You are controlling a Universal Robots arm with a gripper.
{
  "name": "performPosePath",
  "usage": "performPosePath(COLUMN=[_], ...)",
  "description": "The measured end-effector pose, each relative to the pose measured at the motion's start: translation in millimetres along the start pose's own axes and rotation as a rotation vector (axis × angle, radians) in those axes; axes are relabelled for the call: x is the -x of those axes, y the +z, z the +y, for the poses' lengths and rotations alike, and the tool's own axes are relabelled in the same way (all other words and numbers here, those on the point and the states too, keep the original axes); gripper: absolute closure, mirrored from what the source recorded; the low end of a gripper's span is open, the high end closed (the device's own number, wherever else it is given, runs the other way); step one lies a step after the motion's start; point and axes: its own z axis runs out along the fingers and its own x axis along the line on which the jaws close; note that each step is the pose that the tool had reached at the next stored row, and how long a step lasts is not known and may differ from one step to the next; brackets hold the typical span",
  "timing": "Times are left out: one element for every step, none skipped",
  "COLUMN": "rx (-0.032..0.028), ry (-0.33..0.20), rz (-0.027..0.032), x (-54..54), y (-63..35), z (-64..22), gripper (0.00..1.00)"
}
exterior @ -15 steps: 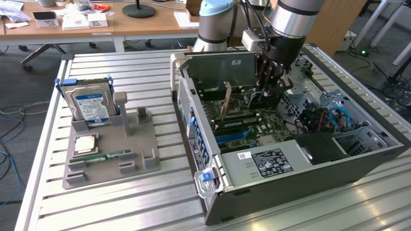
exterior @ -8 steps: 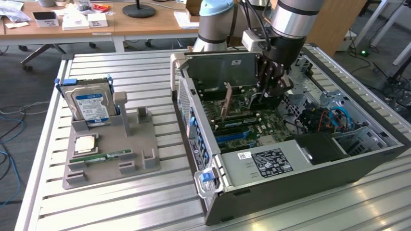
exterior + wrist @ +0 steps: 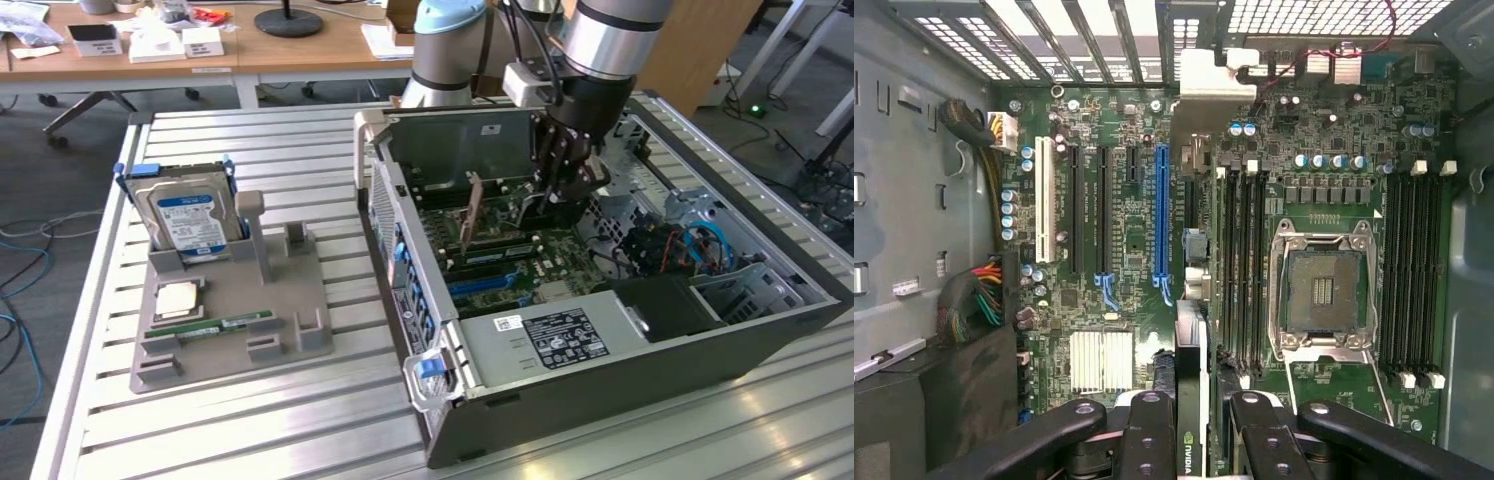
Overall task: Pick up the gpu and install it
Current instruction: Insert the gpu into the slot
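Note:
The gpu (image 3: 1190, 350) is a thin dark card seen edge-on, running between my fingers (image 3: 1150, 432) toward the case's slotted rear wall. My gripper (image 3: 1199, 445) is shut on it, one finger on each flat side. In the exterior view the gripper (image 3: 561, 195) reaches down into the open computer case (image 3: 400, 300), and the gpu (image 3: 471, 212) stands on edge with its tall bracket end toward the exterior view's left. The card hangs over the motherboard (image 3: 1334, 130) right beside a blue slot (image 3: 1161, 210). I cannot tell whether it touches a slot.
A CPU socket (image 3: 1322, 290) and RAM slots (image 3: 1414, 270) lie beside the card. The power supply (image 3: 561, 335) and cables (image 3: 979, 295) fill the case's near side. To the exterior view's left, a grey fixture (image 3: 287, 300) holds a hard drive (image 3: 187, 220), a CPU and a RAM stick.

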Motion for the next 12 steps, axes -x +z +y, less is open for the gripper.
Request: performPosePath(rx=[0.002,0.0052,0.01,0.0149,0.0181,0.0198,0.0205,0.0215,0.0232,0.0245,0.0255,0.0257], ry=[0.0,0.0,0.0,0.0,0.0,0.0,0.0,0.0,0.0,0.0,0.0,0.0], rz=[0.0,0.0,0.0,0.0002,0.0004,0.0004,0.0003,0.0004,0.0004,0.0003,0.0002,0.0002], x=[0.0,0.0,0.1,0.0,0.0,0.0,0.0,0.0,0.0,-0.1,-0.3,-0.6], y=[0.0,0.0,0.0,0.0,-0.1,-0.1,-0.1,0.0,0.0,0.1,0.2,0.2], z=[-0.3,-0.7,-1.4,-2.0,-2.4,-2.6,-2.6,-2.7,-2.8,-2.7,-2.7,-2.7], gripper=[0.74,0.74,0.74,0.74,0.74,0.74,0.74,0.74,0.74,0.74,0.74,0.74])
